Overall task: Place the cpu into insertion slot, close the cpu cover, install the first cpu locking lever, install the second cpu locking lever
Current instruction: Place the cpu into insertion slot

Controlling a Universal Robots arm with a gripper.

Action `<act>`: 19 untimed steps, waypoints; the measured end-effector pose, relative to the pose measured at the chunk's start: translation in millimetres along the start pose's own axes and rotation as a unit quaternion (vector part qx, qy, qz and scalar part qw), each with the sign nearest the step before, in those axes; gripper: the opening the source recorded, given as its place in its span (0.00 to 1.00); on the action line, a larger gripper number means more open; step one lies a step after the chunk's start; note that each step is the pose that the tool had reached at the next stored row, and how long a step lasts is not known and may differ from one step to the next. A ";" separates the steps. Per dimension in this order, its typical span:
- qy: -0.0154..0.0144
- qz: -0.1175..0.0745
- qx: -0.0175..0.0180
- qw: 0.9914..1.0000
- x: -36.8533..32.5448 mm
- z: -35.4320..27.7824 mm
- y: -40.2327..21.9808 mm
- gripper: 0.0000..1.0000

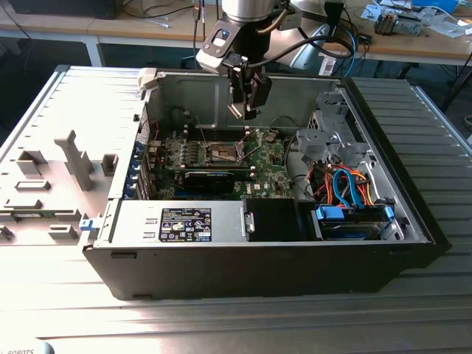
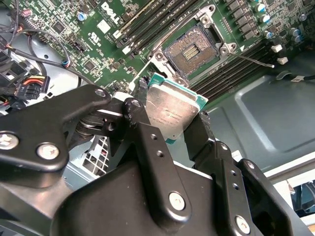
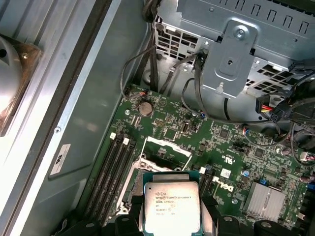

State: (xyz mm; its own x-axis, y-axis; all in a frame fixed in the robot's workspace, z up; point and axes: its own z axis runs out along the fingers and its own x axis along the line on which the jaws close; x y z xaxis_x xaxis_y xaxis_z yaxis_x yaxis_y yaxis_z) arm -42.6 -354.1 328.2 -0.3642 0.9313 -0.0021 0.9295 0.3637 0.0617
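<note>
Our gripper [image 2: 172, 118] is clamped about half open on the cpu [image 2: 173, 109], with one black finger [image 2: 140, 118] pressed to each of two opposite edges of the chip. In both wrist views the dull silver top of the cpu [image 3: 171, 204] faces the camera, flat between the fingers. In the exterior view the gripper [image 1: 247, 110] hangs inside the open computer case [image 1: 398, 177], at about one o'clock from the insertion slot [image 1: 221, 153] and clearly apart from it, so the chip is in the air and not seated. The slot's brownish contact field [image 2: 193, 49] lies uncovered, and the silver frame of the cpu cover [image 3: 170, 143] is not down over it, though we cannot tell how far it is raised. A thin wire lever [image 2: 253, 60] juts out beside the slot, over the long black memory slots [image 3: 110, 172]. Around these runs the green motherboard [image 1: 258, 158], carrying a coin battery [image 3: 144, 108] and a finned heatsink [image 3: 263, 201]. From the slot in the exterior view, the grey drive cage [image 1: 328, 129] sits at three o'clock, the labelled power supply [image 1: 184, 221] at about seven, and the blue drive bay [image 1: 346, 221] at about four. The case rests on a slatted grey table [image 1: 74, 310], with grey fixture blocks [image 1: 74, 158] at nine o'clock.
</note>
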 end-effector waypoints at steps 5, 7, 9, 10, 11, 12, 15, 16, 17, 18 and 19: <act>-0.001 0.013 0.000 1.000 0.0 0.7 0.0 0.54; -0.002 0.020 0.000 1.000 0.0 1.1 -0.1 0.54; -0.002 0.021 0.000 1.000 0.0 1.2 -0.1 0.54; -0.002 0.021 0.000 1.000 0.0 1.3 -0.1 0.54; -0.002 0.022 0.000 1.000 0.0 1.4 -0.1 0.54; -0.002 0.024 0.000 1.000 0.0 1.4 -0.1 0.54; -0.002 0.025 0.000 1.000 0.0 1.6 -0.1 0.54; -0.002 0.026 0.000 1.000 0.0 1.6 -0.1 0.54; -0.002 0.027 0.000 1.000 0.0 1.7 -0.1 0.54; -0.002 0.027 0.000 1.000 0.0 1.7 -0.1 0.54; -0.002 0.027 0.000 1.000 0.0 1.7 -0.1 0.54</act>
State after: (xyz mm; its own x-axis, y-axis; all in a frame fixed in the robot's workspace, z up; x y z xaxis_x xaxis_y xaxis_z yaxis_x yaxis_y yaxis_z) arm -42.6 -354.1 326.4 -0.3126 0.9499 -0.0033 0.9480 0.3122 0.0613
